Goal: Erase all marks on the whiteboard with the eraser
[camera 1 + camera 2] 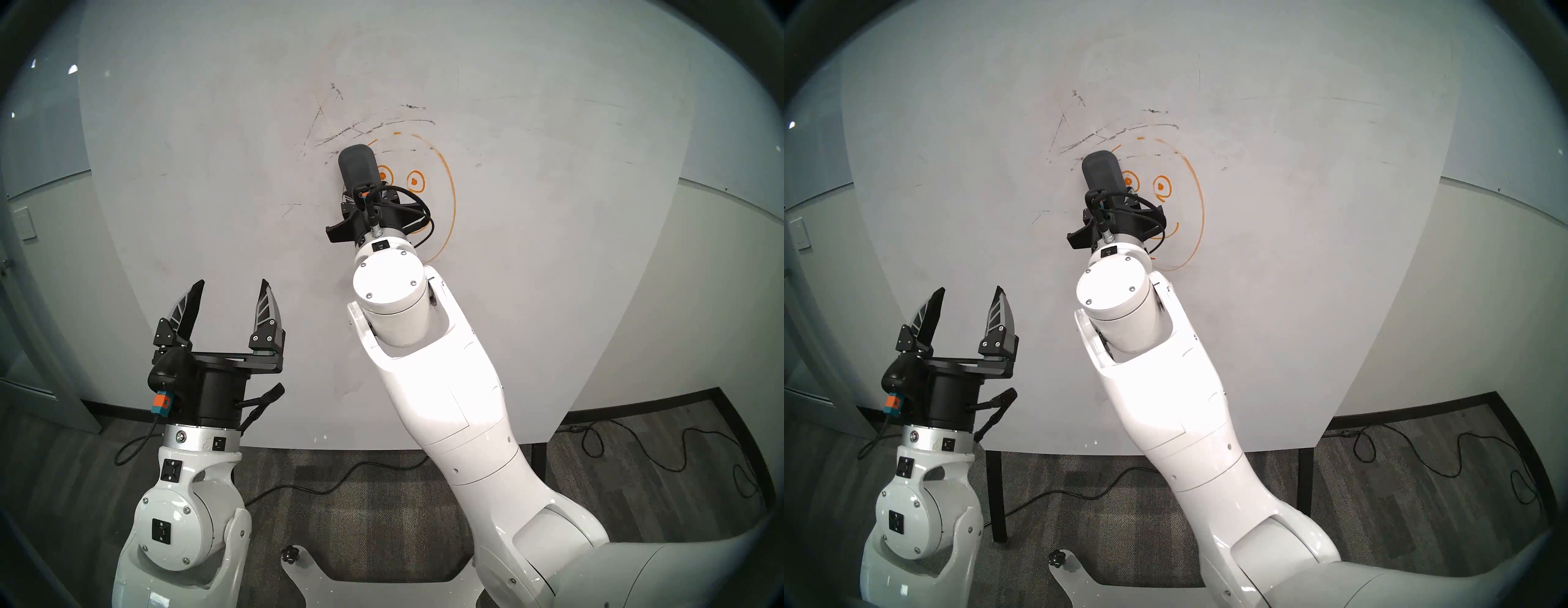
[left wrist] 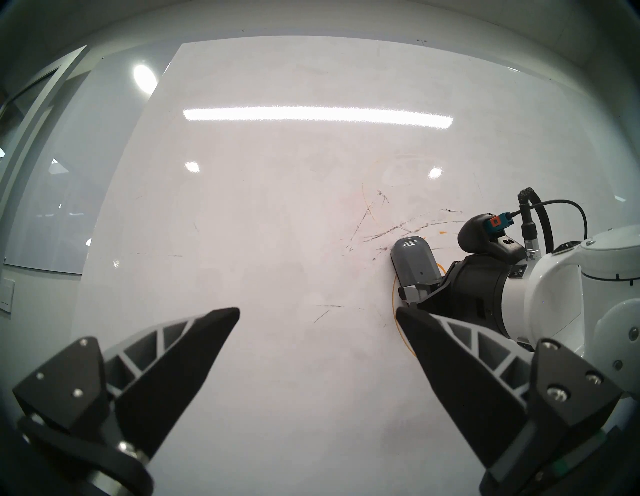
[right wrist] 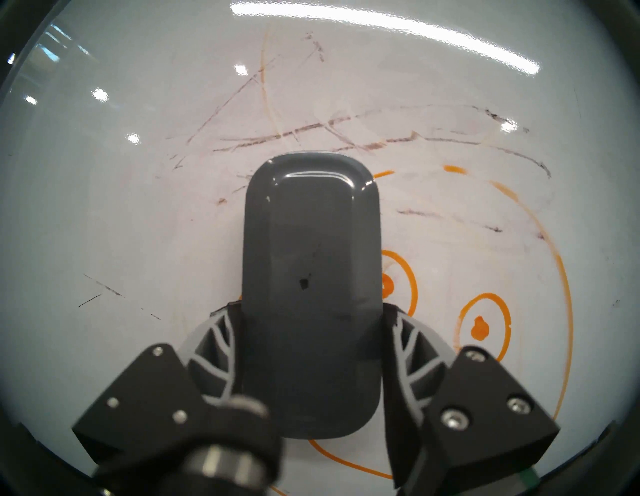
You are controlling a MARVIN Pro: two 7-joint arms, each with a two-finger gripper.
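Observation:
The whiteboard (image 1: 551,263) fills the view ahead. On it are the marks: an orange smiley outline (image 1: 452,191) with ringed eyes (image 3: 483,329), and scratchy black streaks (image 1: 339,135) above and to the left. My right gripper (image 3: 311,313) is shut on the dark grey eraser (image 1: 358,164), its fingers (image 3: 214,341) clamping the lower half. The eraser (image 3: 311,263) lies flat against the board over the face's left side and half covers one eye. My left gripper (image 1: 232,288) stands open and holds nothing, lower left, in front of the board's bare part. The left wrist view shows the eraser (image 2: 414,265) from the side.
Thin black legs (image 1: 996,492) carry the board over grey carpet. Black cables (image 1: 662,446) trail across the floor at the right and under the board. A light switch (image 1: 23,223) sits on the left wall. Faint short strokes (image 2: 327,306) mark the board left of the face.

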